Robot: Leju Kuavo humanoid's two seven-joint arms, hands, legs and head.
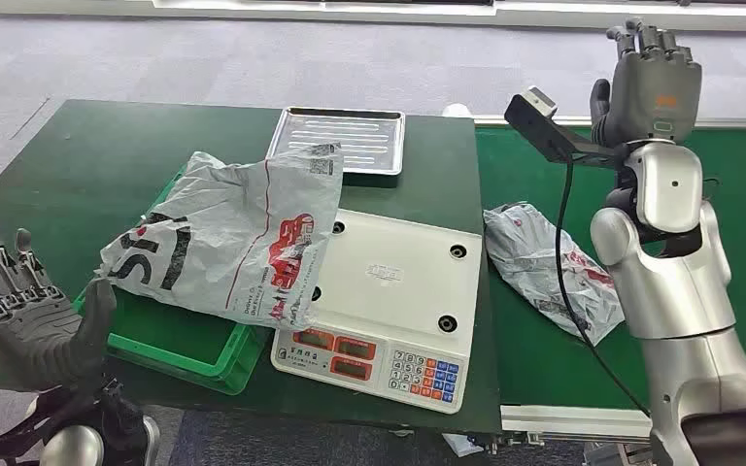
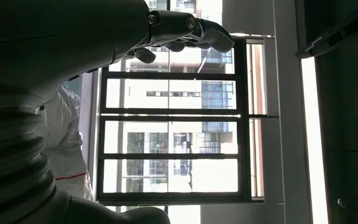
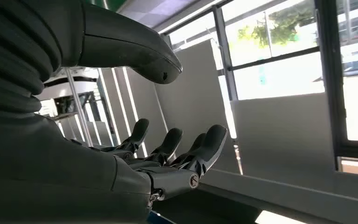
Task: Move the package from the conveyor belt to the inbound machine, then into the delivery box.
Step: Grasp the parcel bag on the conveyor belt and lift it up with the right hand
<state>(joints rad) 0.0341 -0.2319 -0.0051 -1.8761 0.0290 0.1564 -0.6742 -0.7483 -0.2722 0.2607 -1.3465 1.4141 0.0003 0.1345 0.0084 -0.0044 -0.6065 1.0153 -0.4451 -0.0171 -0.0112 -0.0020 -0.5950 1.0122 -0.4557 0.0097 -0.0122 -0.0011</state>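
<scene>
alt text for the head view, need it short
Both robot hands are raised and hold nothing: the left hand at the table's near left, the right hand above the conveyor belt. One grey package lies across the green crate and white scale; another package lies on the belt.

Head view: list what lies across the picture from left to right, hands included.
Left hand → green crate → scale → package on the belt → right hand.
</scene>
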